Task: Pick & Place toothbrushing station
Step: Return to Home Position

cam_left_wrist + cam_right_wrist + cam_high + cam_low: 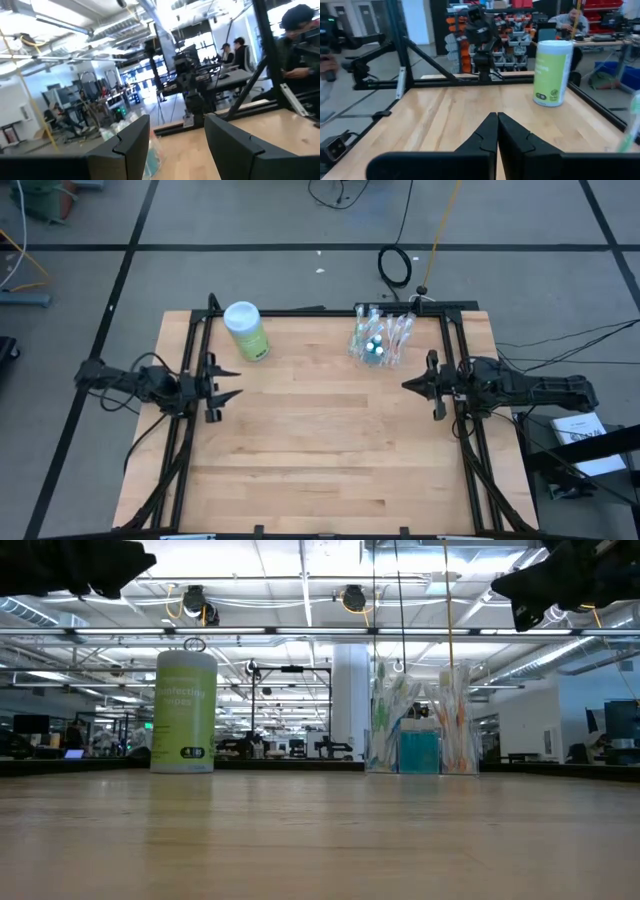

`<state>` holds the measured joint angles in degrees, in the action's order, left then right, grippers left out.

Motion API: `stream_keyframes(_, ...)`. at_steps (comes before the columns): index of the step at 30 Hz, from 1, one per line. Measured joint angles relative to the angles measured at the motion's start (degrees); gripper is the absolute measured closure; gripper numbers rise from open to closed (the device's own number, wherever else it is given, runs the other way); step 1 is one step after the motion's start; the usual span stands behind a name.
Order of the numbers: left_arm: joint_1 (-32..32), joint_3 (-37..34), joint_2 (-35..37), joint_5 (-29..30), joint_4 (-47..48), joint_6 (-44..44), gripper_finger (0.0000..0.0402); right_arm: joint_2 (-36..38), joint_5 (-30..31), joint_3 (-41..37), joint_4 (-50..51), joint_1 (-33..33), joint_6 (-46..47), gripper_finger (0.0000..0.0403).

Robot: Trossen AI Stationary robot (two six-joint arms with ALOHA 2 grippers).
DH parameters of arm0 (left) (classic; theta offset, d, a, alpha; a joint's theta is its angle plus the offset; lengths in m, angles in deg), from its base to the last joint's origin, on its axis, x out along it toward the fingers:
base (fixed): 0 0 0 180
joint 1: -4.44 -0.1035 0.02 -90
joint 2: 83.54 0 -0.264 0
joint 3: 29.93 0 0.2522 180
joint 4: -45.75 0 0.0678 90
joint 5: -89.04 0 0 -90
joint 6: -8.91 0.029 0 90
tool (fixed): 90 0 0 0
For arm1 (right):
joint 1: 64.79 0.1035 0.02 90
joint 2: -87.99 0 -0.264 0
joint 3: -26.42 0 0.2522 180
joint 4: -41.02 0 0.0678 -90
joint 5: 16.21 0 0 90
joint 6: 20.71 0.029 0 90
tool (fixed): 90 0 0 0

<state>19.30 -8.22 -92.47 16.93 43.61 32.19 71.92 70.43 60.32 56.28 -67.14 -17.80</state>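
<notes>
The toothbrushing station (pixel 378 339) stands at the table's far right: a clear plastic cup holding several slim toothbrushes and blue tubes. It also shows in the low view (pixel 420 735). My left gripper (pixel 232 382) hovers open at the table's left edge, touching nothing. Its open fingers show in the left wrist view (pixel 175 145). My right gripper (pixel 408 384) hovers shut at the right edge, nearer than the station. Its shut fingers show in the right wrist view (pixel 497 137).
A light-green canister with a white lid (pixel 246 330) stands at the far left of the table, seen also in the low view (pixel 185 712) and right wrist view (pixel 552 73). A black frame (pixel 330 311) borders the table. People sit beyond the table.
</notes>
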Motion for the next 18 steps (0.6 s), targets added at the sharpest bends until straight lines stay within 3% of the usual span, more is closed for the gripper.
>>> stream_keyframes(5, -4.35, 0.0, -0.04, -3.3, 1.46, 0.02, 0.0206, 1.47, -1.46, 0.0, 0.0, -0.02, -1.75, 0.0402)
stream_keyframes(10, -8.56, 0.0, -0.03, -17.33, 3.7, -3.32, 0.0206, 2.09, -1.44, 0.0, 0.15, -0.02, 0.33, 0.0402)
stream_keyframes(18, -11.41, -0.02, 0.02, -6.5, 7.27, -8.87, 0.0206, 2.23, -5.86, -0.07, 3.25, 0.39, 0.64, 0.0402)
